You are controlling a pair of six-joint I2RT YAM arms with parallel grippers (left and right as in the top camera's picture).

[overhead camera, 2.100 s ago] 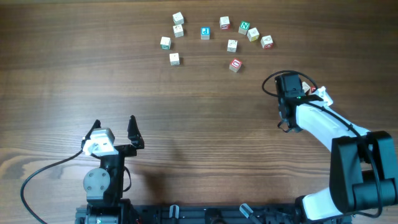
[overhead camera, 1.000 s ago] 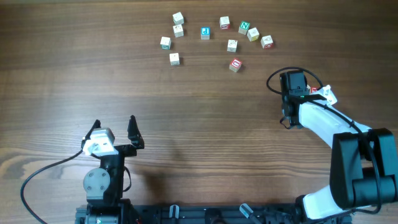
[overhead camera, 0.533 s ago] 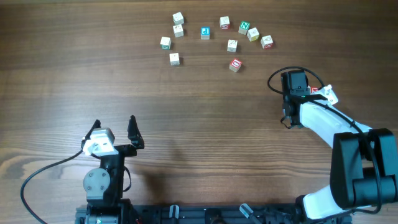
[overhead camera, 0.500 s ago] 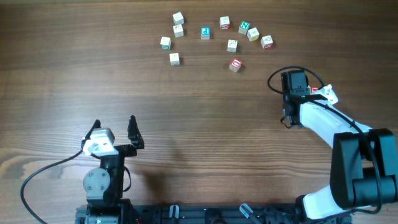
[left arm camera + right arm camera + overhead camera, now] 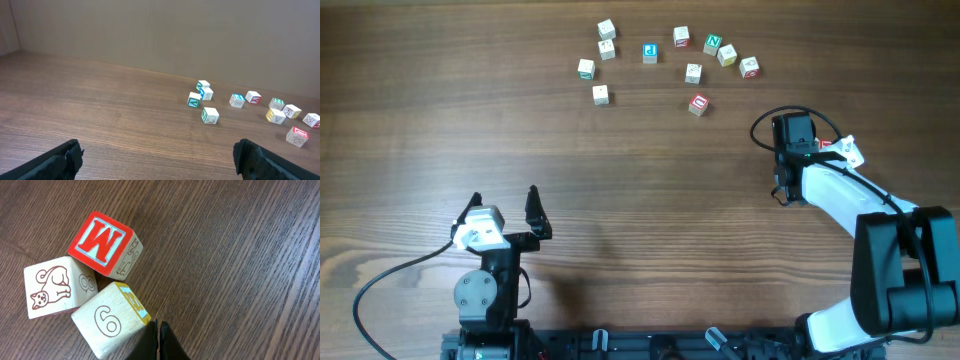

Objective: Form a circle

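- The right gripper point(image 5: 157, 339) has its jaws pressed together with nothing between them. Its tip sits at the lower right corner of the 6 block point(image 5: 107, 325), touching it or just beside it; I cannot tell which.
- The left gripper point(image 5: 504, 197) is parked at about 7 o'clock on the table point(image 5: 650, 200). Its jaws are wide apart and hold nothing, so it looks idle.
- In the right wrist view three blocks huddle together. The M block point(image 5: 102, 242) is at 11 o'clock from the fingertips, with the cat block point(image 5: 52, 287) at 10 o'clock touching it. The 6 block is nearest, tucked under both.
- From overhead, the right arm point(image 5: 835, 190) hides this trio at roughly 3 o'clock on the table.
- The far blocks point(image 5: 649, 52) lie at 12 o'clock in a loose arc, well apart from the trio. That arc is open toward 6 o'clock, where only one red block point(image 5: 698, 104) sits.
- The step in hand seems to be freeing one block from the trio to feed the ring.
- To do it well, work on the 6 block first, since it is outermost and nearest the fingers.
- If nudging with closed fingers, push through the middle of a flat face, not the corner, or the block will likely spin and drag its neighbours.
- If picking it up, first separate it toward 5 o'clock. Then spread the jaws and straddle two parallel faces squarely.
- Place it in the open 6 o'clock side of the arc, keeping gaps even.
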